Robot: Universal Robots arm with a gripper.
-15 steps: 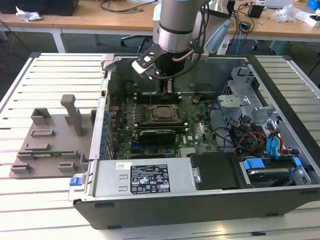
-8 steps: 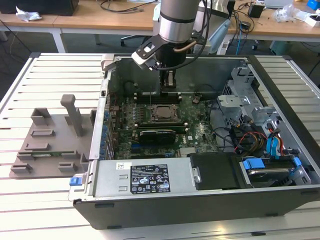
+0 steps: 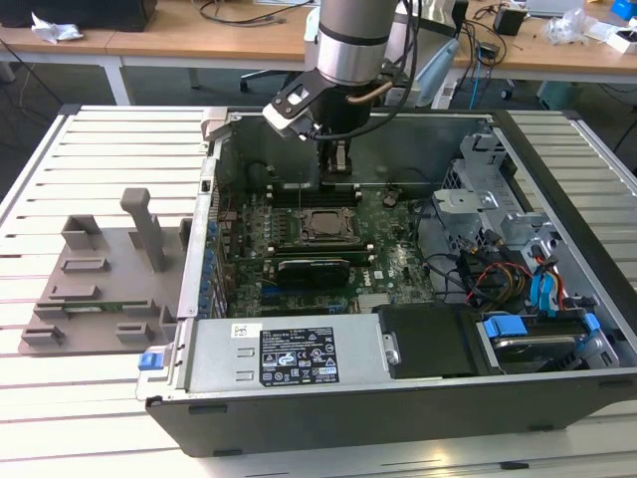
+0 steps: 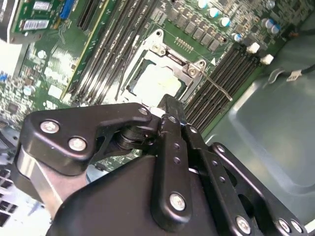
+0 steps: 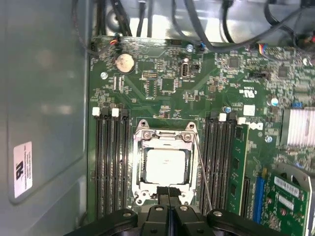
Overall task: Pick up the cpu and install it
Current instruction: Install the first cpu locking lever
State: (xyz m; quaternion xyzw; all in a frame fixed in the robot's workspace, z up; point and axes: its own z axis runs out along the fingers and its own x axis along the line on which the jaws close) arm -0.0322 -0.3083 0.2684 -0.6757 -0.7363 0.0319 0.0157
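Claw (image 5: 168, 191) is hovering at the socket (image 5: 165, 133) edge, closed tight and gripping nothing. Cpu (image 5: 166, 165) is lying flat inside the socket; judged light, stiff, smooth-topped and fragile underneath, it is asking for a hold on opposite rims.

Silver-grey arm (image 3: 350, 65), black band (image 3: 350, 40), dark cables (image 3: 406, 70); black pincer (image 4: 166, 107) with silver screws (image 4: 78, 143).

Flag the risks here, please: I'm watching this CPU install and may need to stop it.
The gripper hangs over the edge of the socket frame, so a drop could hit the cpu lying inside. The thin lever beside the socket might snag a finger.
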